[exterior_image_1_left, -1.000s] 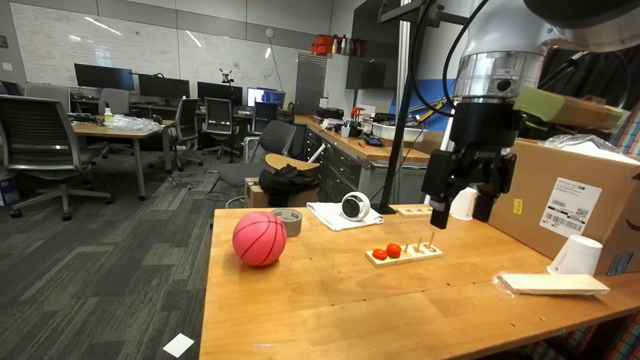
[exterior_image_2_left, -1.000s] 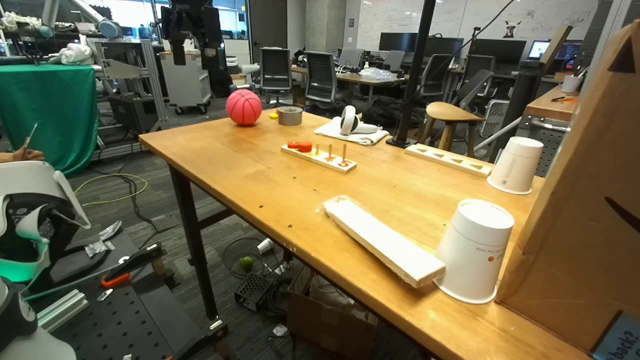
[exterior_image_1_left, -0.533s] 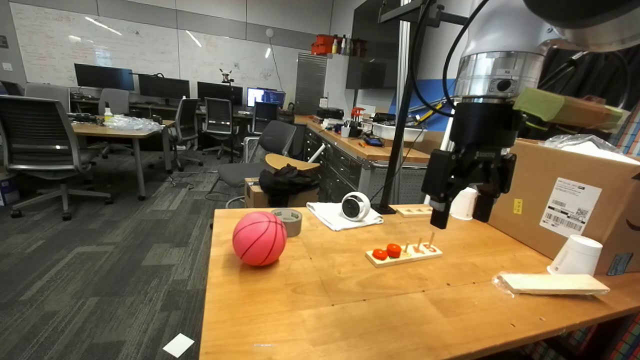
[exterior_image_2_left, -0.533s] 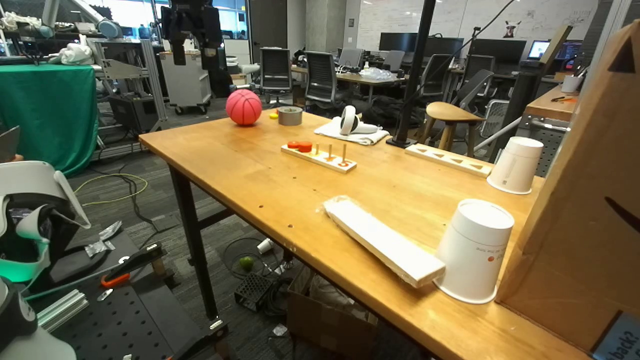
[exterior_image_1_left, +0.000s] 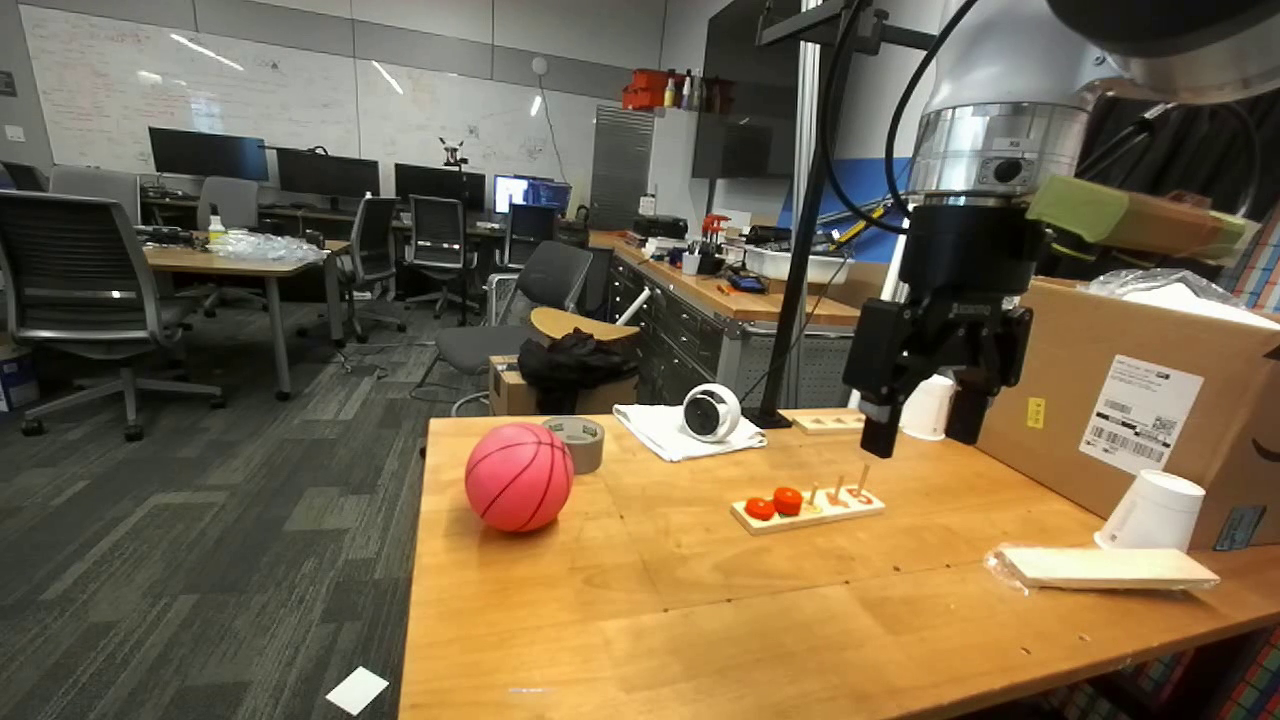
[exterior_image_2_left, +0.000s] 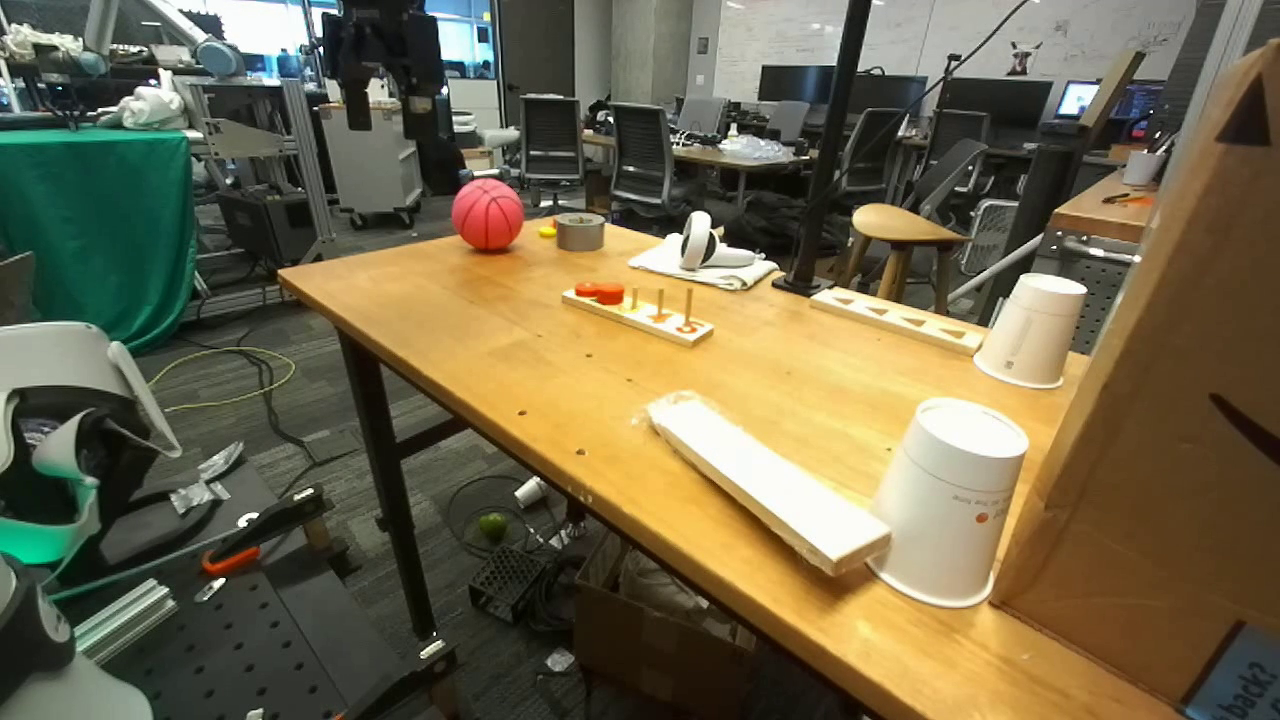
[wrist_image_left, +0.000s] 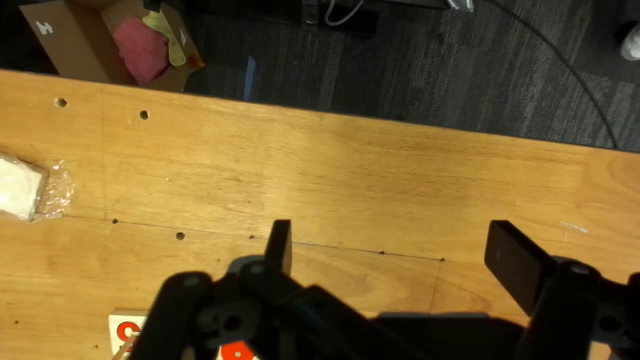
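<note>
My gripper (exterior_image_1_left: 922, 430) is open and empty, raised above the wooden table. It also shows high at the left in an exterior view (exterior_image_2_left: 388, 115). In the wrist view its two black fingers (wrist_image_left: 390, 235) stand wide apart with only bare tabletop between them. The nearest thing below is a pale peg board (exterior_image_1_left: 800, 519), (exterior_image_2_left: 640, 318) with red rings (exterior_image_1_left: 788, 501), (exterior_image_2_left: 610, 294) on two pegs at one end and three bare pegs. In the wrist view the board (wrist_image_left: 116, 334) is partly hidden behind the gripper. A pink ball (exterior_image_1_left: 519, 477), (exterior_image_2_left: 488, 215) rests near the table's end.
A tape roll (exterior_image_1_left: 588, 455), a white cloth (exterior_image_1_left: 655, 432) bearing a white ringed device (exterior_image_2_left: 695, 242), and a black pole (exterior_image_2_left: 825, 150) stand along the far side. Upturned white cups (exterior_image_2_left: 1030, 332), (exterior_image_2_left: 948, 505), a wrapped plank (exterior_image_2_left: 768, 482), a cutout board (exterior_image_2_left: 897, 320) and a large carton (exterior_image_1_left: 1060, 400) are near.
The arm, gripper and table objects have not visibly moved. At the left edge of an exterior view, a person's hand has gone out of view.
</note>
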